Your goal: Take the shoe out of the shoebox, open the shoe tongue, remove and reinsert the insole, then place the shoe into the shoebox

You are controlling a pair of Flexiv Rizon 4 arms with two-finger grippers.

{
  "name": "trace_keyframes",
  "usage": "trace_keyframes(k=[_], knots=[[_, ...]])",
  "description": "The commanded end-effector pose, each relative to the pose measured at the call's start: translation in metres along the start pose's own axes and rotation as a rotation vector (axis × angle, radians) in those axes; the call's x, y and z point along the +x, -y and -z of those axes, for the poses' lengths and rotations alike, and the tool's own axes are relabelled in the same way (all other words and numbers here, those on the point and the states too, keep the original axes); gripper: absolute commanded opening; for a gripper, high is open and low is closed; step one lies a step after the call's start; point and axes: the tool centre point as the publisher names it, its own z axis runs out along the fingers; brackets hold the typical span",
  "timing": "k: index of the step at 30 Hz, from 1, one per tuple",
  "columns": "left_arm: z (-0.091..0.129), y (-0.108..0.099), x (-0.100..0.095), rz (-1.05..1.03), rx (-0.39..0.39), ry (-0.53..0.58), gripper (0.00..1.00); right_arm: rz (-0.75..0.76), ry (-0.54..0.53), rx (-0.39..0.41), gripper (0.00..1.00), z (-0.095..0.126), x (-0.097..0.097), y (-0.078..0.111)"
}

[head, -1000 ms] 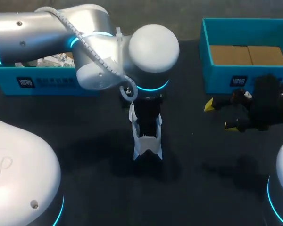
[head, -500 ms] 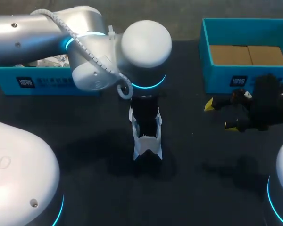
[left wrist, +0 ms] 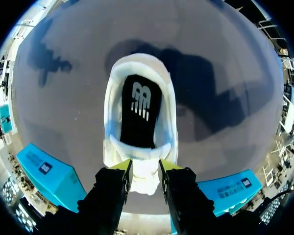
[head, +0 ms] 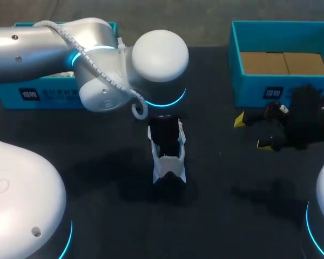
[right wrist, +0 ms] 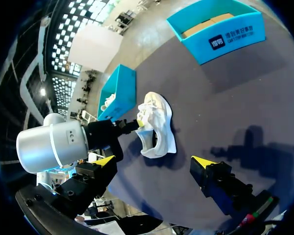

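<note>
Mid-table, head view: white shoe [head: 167,156] stands on the dark table [head: 232,205], well apart from both boxes, its black inside showing. Left arm [head: 97,59] comes over it from the far left side and hides its own gripper. Teal shoebox [head: 254,94] sits at the far right corner, brown card in its bottom. Second teal box [head: 43,94] lies along the far edge at left. Right gripper [head: 251,132] hangs just in front of the shoebox, fingers spread, nothing between them.

Left wrist view: left gripper [left wrist: 144,169] is pressed on the white tongue [left wrist: 144,174], a yellow tip on each side of it. Ahead lies the open shoe [left wrist: 112,112] with the black insole [left wrist: 139,115] seated inside.

Right wrist view: right gripper [right wrist: 153,161] is wide open above bare table. Shoe [right wrist: 157,127] lies ahead, the left gripper [right wrist: 139,125] at its top. Shoebox [right wrist: 225,41] stands beyond, by the far edge.
</note>
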Motion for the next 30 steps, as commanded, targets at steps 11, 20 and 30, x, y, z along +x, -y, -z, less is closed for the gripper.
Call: trace_keyframes(k=[11, 20, 30], knots=[[-0.005, 0.006, -0.007, 0.102, 0.032, -0.015, 0.36, -0.001, 0.003, -0.004, 1.0, -0.001, 0.0, 0.002], [0.001, 0.005, -0.011, 0.485, -0.008, -0.105, 0.01, -0.001, 0.003, -0.004, 1.0, -0.001, 0.0, 0.002], [0.008, 0.0, -0.001, 0.926, -0.061, -0.078, 0.0, -0.001, 0.003, -0.004, 1.0, -0.001, 0.0, 0.002]])
